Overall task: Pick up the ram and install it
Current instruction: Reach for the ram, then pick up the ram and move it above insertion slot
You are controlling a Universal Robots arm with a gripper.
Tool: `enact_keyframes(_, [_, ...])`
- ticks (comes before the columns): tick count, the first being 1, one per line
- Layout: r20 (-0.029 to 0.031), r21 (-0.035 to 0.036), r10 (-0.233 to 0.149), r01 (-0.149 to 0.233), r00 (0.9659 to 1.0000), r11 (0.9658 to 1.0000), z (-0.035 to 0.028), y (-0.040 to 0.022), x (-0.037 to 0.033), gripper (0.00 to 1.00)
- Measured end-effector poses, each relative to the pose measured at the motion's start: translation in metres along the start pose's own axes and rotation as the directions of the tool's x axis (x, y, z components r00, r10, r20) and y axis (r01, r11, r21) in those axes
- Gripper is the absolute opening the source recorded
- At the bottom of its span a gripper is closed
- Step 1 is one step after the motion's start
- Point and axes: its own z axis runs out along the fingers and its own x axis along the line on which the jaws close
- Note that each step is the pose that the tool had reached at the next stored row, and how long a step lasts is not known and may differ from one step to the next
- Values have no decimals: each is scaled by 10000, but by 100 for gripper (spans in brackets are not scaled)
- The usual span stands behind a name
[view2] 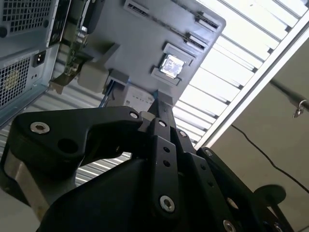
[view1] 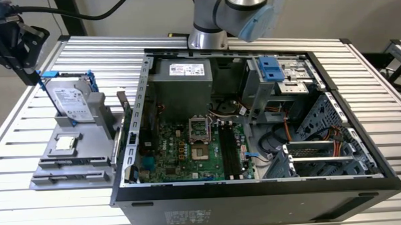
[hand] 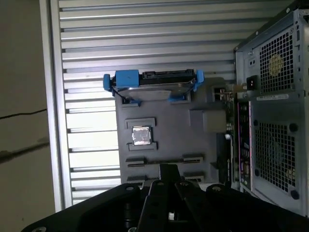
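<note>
Overhead, gripper seemingly clenched, near grey fixture on slatted metal table; pale floor beyond.

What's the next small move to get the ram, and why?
Probably shift the pincer toward the exterior view's right: it hangs at that view's left of the hard drive, while the ram seems to sit in the long narrow slots at the grey holder's front, further right.
</note>
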Motion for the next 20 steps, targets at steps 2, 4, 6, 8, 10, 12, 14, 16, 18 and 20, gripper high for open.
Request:
enact_keyframes(2, [-2,1,-25,25,10000,10000,-3,-35,-2,0])
enact_keyframes(4, [-4,0,-74,74,10000,10000,-4,-62,-5,0])
enact_keyframes(6, [-8,-1,-131,131,9999,9999,-6,-86,-6,0])
enact_keyframes(8, [-11,-3,-187,187,9998,9998,-7,-113,-8,0])
enact_keyframes(10, [-14,-3,-230,230,9997,9997,-9,-144,-11,0])
enact_keyframes(12, [-16,-4,-259,259,9997,9997,-11,-179,-13,0])
enact_keyframes(14, [-17,-5,-287,287,9996,9996,-13,-216,-16,0])
enact_keyframes(16, [-19,-5,-314,314,9995,9995,-15,-254,-18,0])
enact_keyframes(18, [-20,-6,-341,341,9994,9994,-17,-291,-21,0])
enact_keyframes(20, [-22,-6,-368,368,9993,9993,-19,-329,-24,0])
